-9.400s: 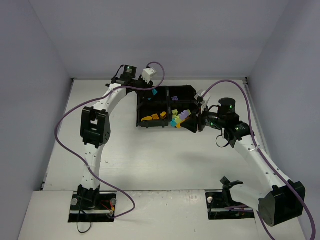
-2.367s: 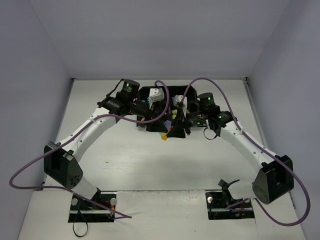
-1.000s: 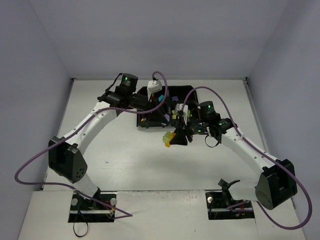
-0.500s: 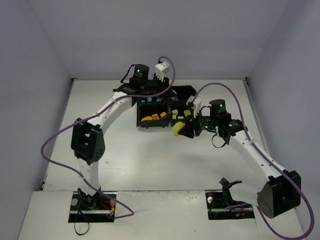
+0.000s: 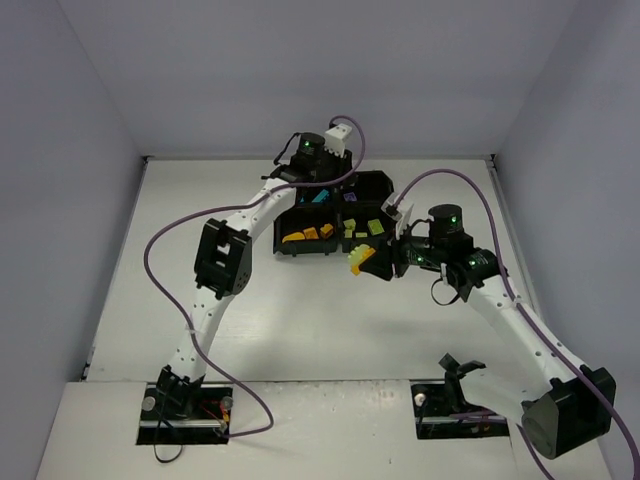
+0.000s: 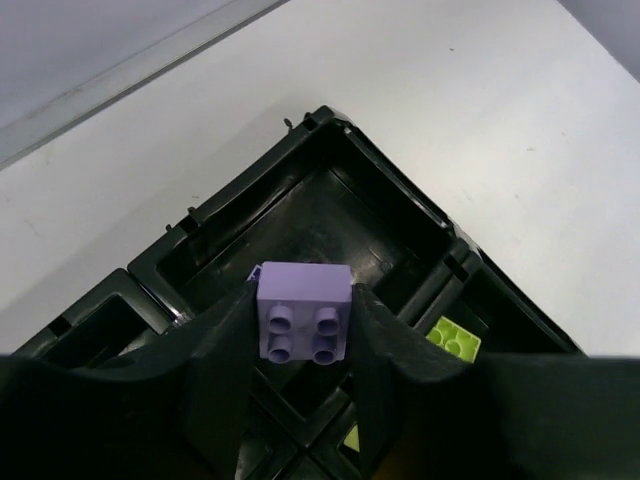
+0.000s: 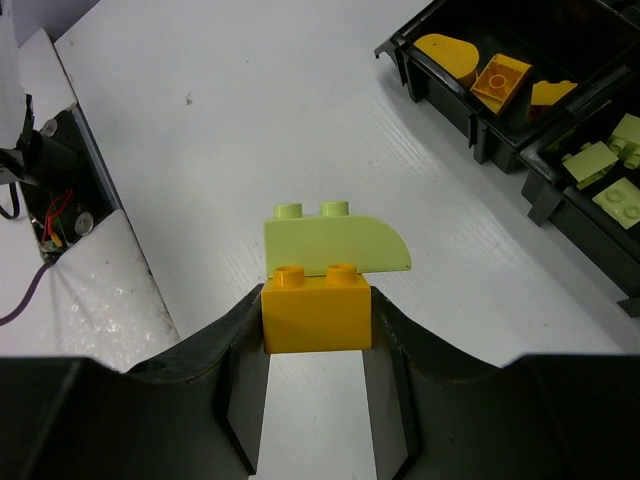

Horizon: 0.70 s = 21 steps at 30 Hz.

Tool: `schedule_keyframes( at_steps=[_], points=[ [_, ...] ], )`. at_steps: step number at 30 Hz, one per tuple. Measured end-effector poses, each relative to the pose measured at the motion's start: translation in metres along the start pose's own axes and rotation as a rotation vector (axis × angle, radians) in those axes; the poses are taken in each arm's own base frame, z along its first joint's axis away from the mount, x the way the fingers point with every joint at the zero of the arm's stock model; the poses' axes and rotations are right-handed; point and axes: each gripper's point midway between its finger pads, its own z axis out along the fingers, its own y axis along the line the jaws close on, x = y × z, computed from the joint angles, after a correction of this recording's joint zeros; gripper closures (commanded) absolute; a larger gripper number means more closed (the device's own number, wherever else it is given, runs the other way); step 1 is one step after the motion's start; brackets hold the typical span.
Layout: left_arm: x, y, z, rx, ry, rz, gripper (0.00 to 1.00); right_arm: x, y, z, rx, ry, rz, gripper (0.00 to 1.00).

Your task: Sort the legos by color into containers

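Table (image 5: 300, 320): white; both arm bases sit at its near edge, and purple cables (image 5: 160, 250) loop over it.
Right gripper (image 5: 366, 259): over bare table just beside the near-right corner of the black tray (image 5: 278, 232), fingers clamped on the two ends of an orange brick (image 7: 315, 318).
Orange brick, axis: long axis runs finger to finger; its two studs point away from the wrist camera.
Lime green brick (image 7: 336, 246): joined behind those studs and parallel to the orange one. It is longer, its right end is curved, and its own two studs are on the far side.
In the way: nothing lies between this stack and the tray, whose corner stands apart at the upper right of the right wrist view.
Near-left compartment (image 7: 478, 72): orange pieces.
Near-right compartment (image 7: 606, 178): lime green pieces.
Far-left compartment (image 5: 314, 200): cyan pieces.
Far-right compartment (image 6: 345, 220): directly below the left claw, with a purple speck showing in the top view.
Left gripper (image 6: 304, 338): reached to the tray's far side, fingers pinching a purple brick (image 6: 304, 300) above that compartment.
Purple brick, axis: square, four studs facing the wrist camera, no clear long axis.
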Motion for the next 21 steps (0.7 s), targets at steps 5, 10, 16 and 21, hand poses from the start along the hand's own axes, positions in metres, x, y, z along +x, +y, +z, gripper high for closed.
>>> schedule_keyframes(
  at_steps=[5,10,16,21],
  points=[
    [0.005,0.005,0.009,-0.044,0.001,-0.017,0.35,0.002,-0.001,-0.001,0.010,0.003,0.008,1.00],
    [0.005,0.007,0.003,-0.091,0.003,-0.061,0.19,0.002,-0.004,-0.001,0.024,0.005,-0.007,1.00],
    [-0.011,-0.013,-0.064,-0.152,0.043,-0.156,0.12,-0.001,-0.012,0.001,0.039,0.010,-0.088,1.00],
    [-0.065,-0.051,-0.148,-0.053,-0.065,-0.308,0.12,-0.011,-0.019,0.004,0.047,0.012,-0.196,1.00]
  ],
)
